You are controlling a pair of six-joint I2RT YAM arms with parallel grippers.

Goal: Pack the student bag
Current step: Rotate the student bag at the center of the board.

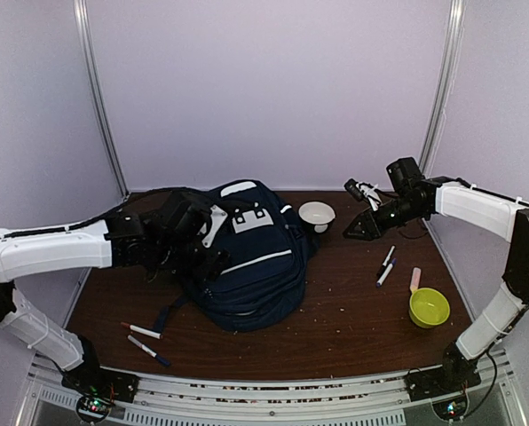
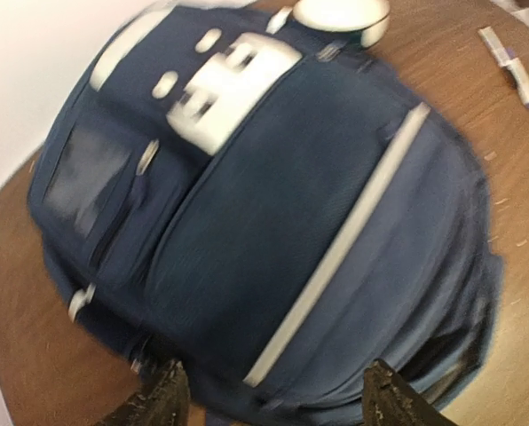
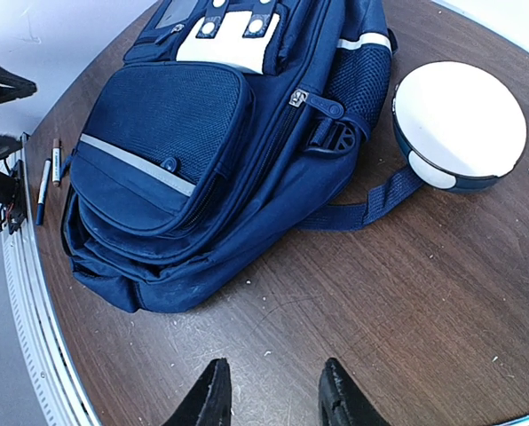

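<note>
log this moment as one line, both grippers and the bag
left gripper: open, over student bag | right gripper: open, empty, above table by white bowl | markers: on table, outside bag

The student bag point(image 1: 251, 262) fills the middle of the bench point(image 1: 344, 333) and is the chief obstacle (it lies flat, one strap trailing to the right). The left hand point(image 2: 278, 404) hangs over the bag's edge, fingers spread, nothing between them. A white bowl point(image 1: 316, 212) sits just beside the bag's top right corner, where the strap reaches it, so that gap is tight. The right hand point(image 3: 273, 401) hovers over bare wood near the bowl, fingers apart. Open bench lies between the bag and two markers point(image 1: 386, 266) on the right. A green bowl point(image 1: 429, 307) and a pink piece point(image 1: 414, 279) crowd the right front. Two more markers point(image 1: 146, 343) lie at the left front.
</note>
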